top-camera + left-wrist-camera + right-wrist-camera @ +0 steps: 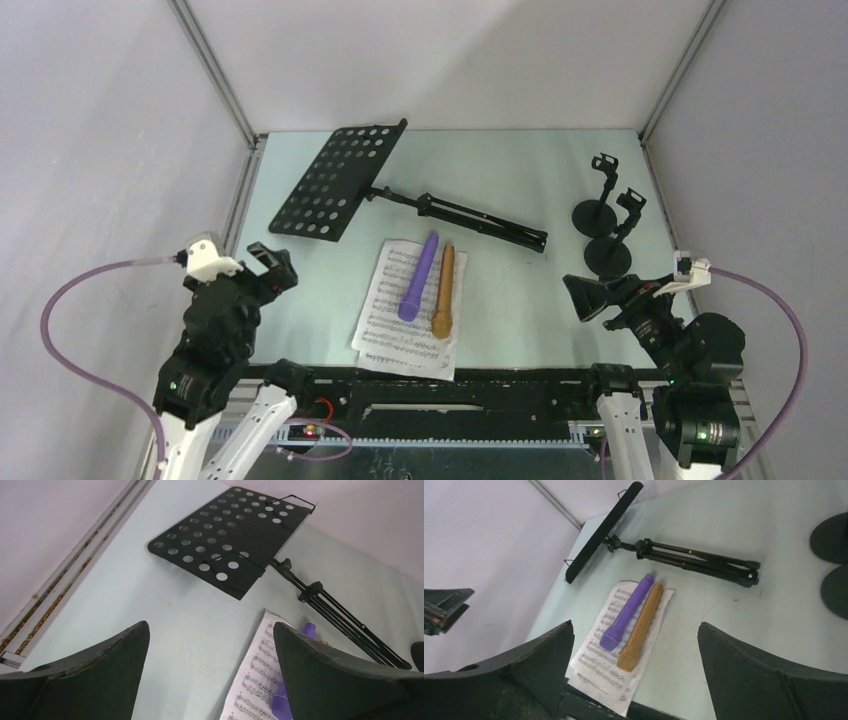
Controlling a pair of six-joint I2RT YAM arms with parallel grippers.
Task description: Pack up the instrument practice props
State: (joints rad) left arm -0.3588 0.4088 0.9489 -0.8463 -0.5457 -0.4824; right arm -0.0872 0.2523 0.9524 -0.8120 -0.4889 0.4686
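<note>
Between wide-open left gripper (211,624) and right gripper (635,625), toy microphones (418,278) on sheet music (390,338)

Two black arms (215,330) with white camera housings (207,255) and purple cables (45,320)

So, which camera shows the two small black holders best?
The top view: both holders stand whole, clips and round bases visible. The right wrist view catches only their bases; the left wrist view, nothing clear.
</note>
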